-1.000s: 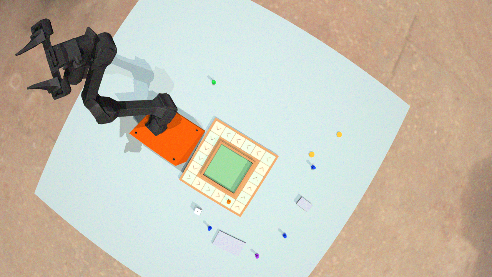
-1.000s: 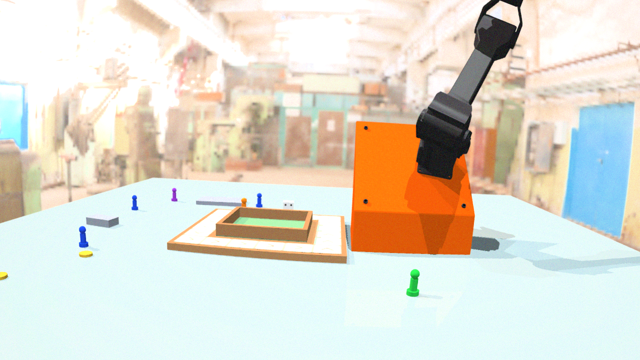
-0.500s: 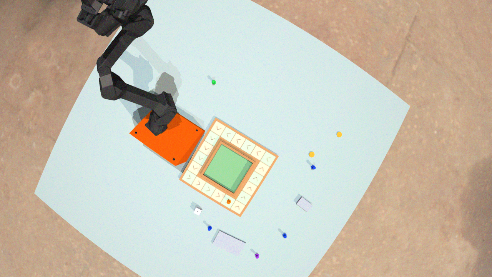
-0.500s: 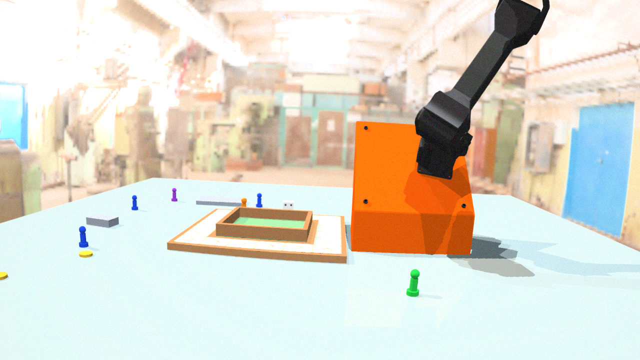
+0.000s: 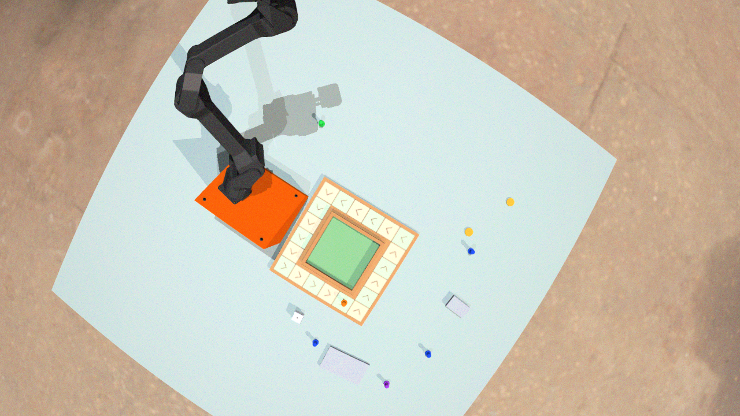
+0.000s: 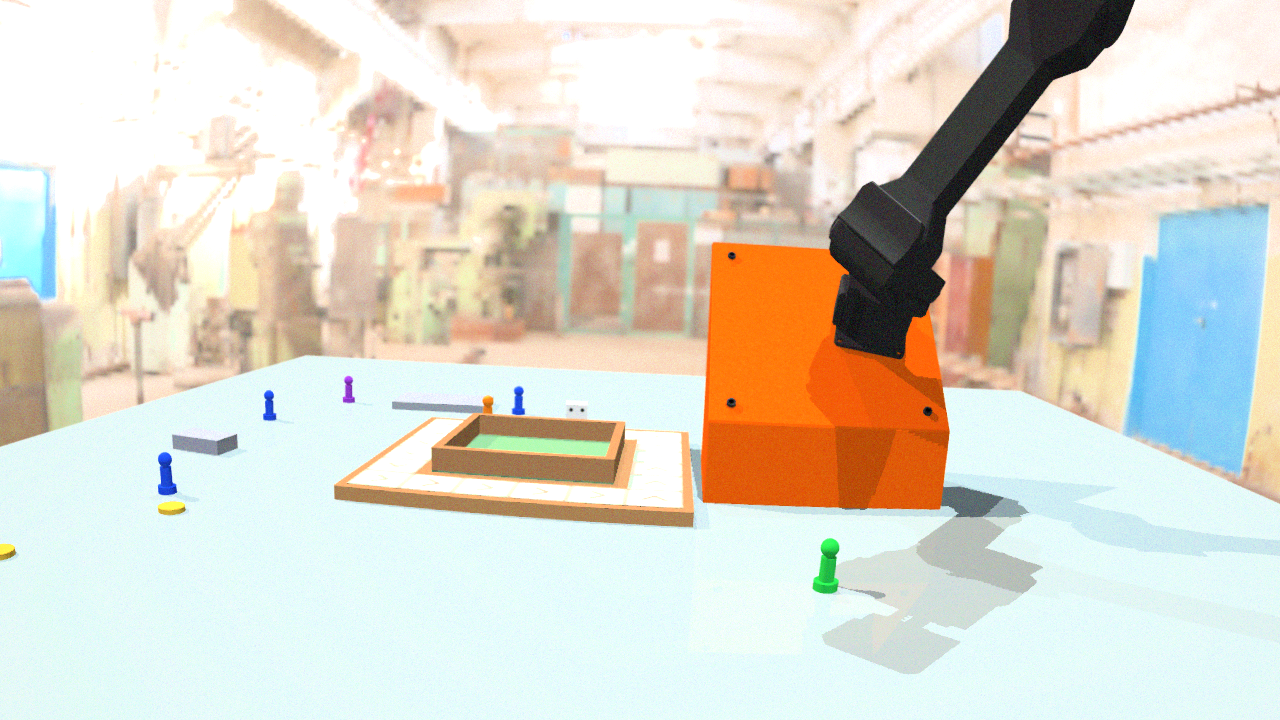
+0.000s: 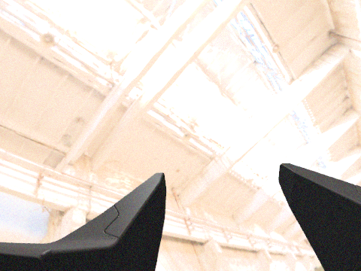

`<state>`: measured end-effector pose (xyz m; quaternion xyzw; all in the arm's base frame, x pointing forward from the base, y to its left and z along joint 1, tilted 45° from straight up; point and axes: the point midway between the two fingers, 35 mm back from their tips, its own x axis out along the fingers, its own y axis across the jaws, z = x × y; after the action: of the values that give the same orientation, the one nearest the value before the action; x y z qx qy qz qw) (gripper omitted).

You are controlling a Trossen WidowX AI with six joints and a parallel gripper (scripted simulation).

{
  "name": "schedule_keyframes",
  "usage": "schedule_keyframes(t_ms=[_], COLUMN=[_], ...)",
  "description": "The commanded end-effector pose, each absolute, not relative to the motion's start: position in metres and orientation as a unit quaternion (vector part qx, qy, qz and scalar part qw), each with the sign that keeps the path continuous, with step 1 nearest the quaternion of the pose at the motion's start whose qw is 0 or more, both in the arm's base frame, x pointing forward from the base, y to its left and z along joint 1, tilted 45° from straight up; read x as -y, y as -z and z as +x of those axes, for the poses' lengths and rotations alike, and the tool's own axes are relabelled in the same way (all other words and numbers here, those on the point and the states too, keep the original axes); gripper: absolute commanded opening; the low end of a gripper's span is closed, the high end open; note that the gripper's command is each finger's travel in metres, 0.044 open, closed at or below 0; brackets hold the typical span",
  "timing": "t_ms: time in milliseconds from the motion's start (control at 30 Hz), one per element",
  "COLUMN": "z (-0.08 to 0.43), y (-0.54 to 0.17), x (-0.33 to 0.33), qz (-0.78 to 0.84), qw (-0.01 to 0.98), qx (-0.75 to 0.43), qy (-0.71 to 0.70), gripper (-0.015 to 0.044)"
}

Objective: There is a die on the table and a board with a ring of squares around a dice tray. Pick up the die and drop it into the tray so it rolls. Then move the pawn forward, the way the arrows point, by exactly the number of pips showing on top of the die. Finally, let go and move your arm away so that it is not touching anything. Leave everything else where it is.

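The white die lies on the table just outside the board, near its arrow row that holds the pawn. One pip shows on its top. The board has a ring of arrow squares around a green-floored dice tray, which is empty. The orange pawn stands on the square beside the corner square nearest the bottom of the top view. My gripper is open and empty in the wrist view, pointing up at the ceiling. It is out of frame in the top and exterior views, far from die and pawn.
A green pawn stands in front of the board in the exterior view, near the arm's shadow. Blue pawns, a purple pawn, grey blocks and yellow discs lie around. The orange base adjoins the board.
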<state>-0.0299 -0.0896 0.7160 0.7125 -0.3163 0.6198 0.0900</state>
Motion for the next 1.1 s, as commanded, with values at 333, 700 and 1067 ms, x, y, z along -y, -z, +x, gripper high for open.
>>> schedule_keyframes(t_ms=[333,700,1067], z=[0.128,0.221,0.325], y=[-0.709,-0.673,-0.609], x=[-0.057,-0.085,-0.095], qz=[0.683,0.645,0.601], qw=[0.447,0.587,0.709], qx=[0.307,0.289,0.244], qy=[-0.490,-0.396,-0.278], gripper=[0.0275,0.0275,0.0275])
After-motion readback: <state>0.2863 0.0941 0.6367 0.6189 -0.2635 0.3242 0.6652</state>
